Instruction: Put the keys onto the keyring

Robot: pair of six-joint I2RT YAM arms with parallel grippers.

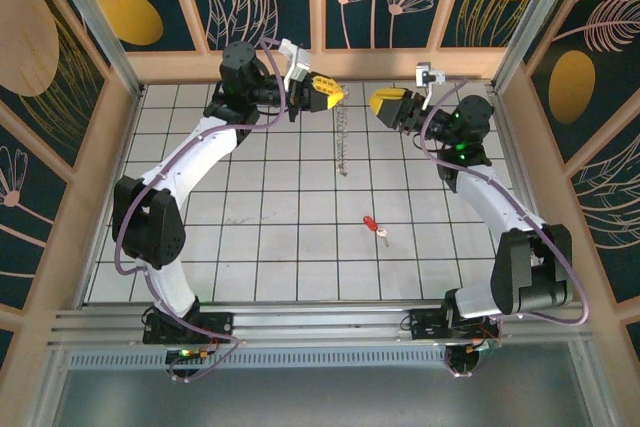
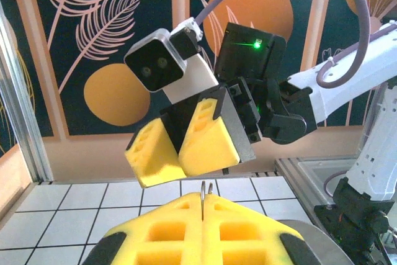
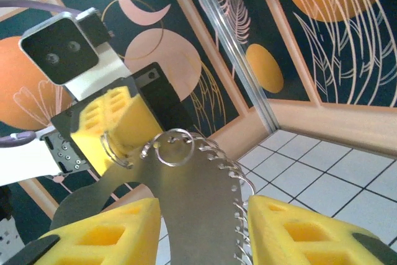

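The key (image 1: 372, 228), tiny with a red head, lies on the white grid table right of centre, apart from both arms. The keyring (image 1: 343, 144) hangs as a silvery, ridged strip from my left gripper (image 1: 335, 95), which is raised over the far middle of the table. In the left wrist view the left gripper (image 2: 203, 200) is shut on a thin wire of the keyring (image 2: 205, 190). My right gripper (image 1: 378, 102) faces it from the right, jaws partly open. In the right wrist view the keyring (image 3: 198, 190) hangs in front of the gap of the right gripper (image 3: 201, 215).
The table (image 1: 270, 247) is walled by a wooden frame and patterned panels on three sides. A metal rail (image 1: 300, 322) runs along the near edge by the arm bases. Open grid squares lie around the key.
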